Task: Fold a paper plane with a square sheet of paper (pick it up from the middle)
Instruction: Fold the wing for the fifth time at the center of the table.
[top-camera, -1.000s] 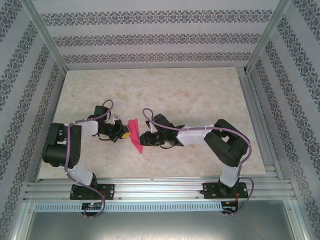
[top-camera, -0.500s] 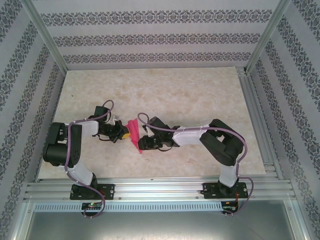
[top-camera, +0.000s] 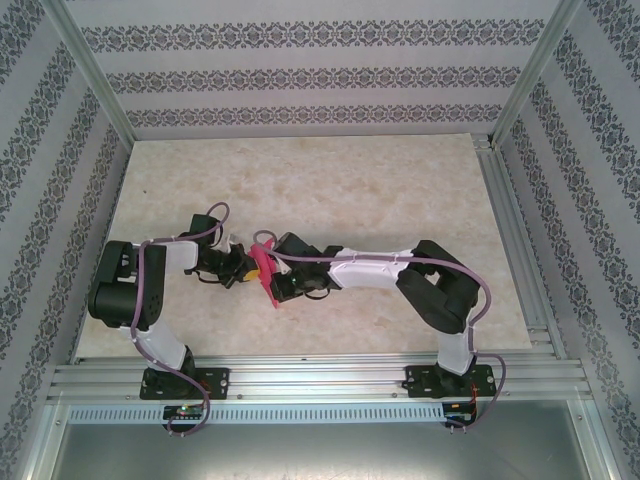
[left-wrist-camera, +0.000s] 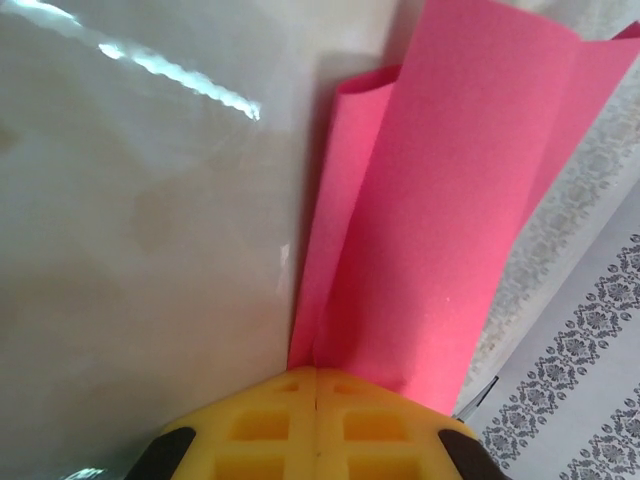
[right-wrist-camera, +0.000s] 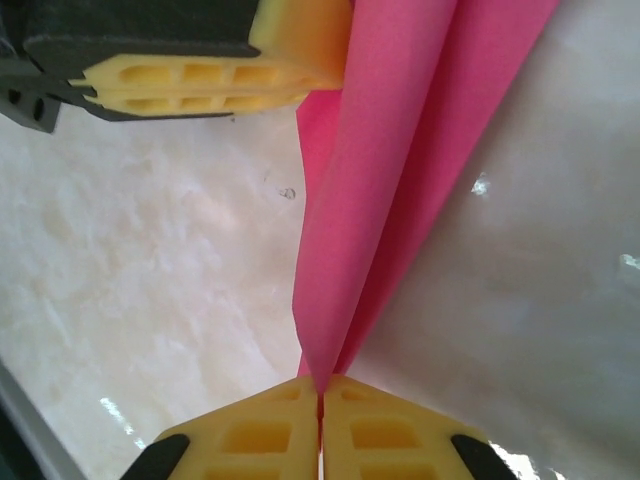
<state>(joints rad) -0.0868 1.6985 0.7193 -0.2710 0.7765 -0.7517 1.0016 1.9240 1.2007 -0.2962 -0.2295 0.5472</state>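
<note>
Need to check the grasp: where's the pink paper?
Top view: the pink paper is left of centre over the table, held by left gripper and right gripper.

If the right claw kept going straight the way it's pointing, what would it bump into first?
The right gripper is shut on the paper, so it would shove into that first. Beyond, a little off its line, the left gripper holds the same paper and might come next; depth is unclear.

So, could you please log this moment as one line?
left gripper: shut on paper | right gripper: shut on paper | paper: folded, pinched from both sides
</note>
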